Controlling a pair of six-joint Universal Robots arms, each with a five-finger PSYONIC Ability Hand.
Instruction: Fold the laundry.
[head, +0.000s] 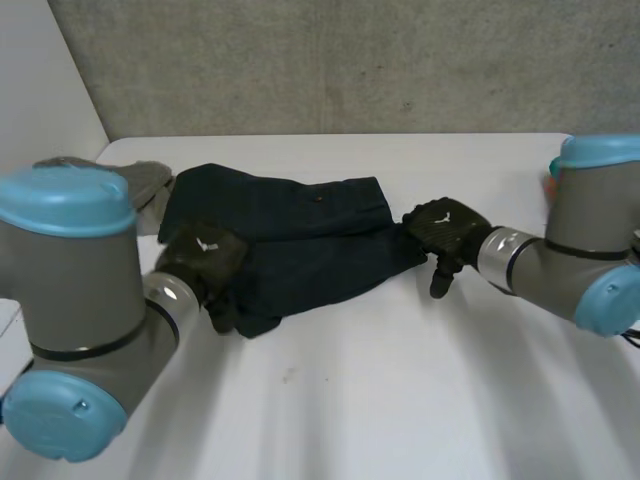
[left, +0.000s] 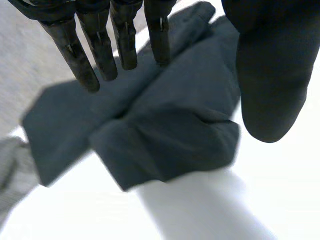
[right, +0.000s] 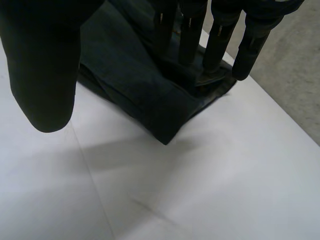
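Inspecting the bench (head: 400, 400), you had one dark blue garment (head: 300, 235) lying in its far part. It was rumpled and partly doubled over, and ran from near the left edge to well past the middle.

Your left hand (head: 205, 258) was over the garment's near-left end. In the left wrist view its fingers (left: 102, 55) were straight and side by side above the cloth, with the thumb (left: 272, 75) well apart from them. Nothing was pinched between them, so that hand was released. A folded lump of the garment lay beneath the palm.

Your right hand (head: 447, 230) was at the garment's opposite end, the one nearest the bench's right edge. In the right wrist view its fingers (right: 217, 45) were straight, with their tips at the corner of the cloth; I could not tell whether they touched it. Its thumb (right: 45, 75) stood clear over bare bench, so this hand was released as well.

A grey cloth (head: 150, 185) lay at the far-left corner of the bench, just beside the garment's far-left end.
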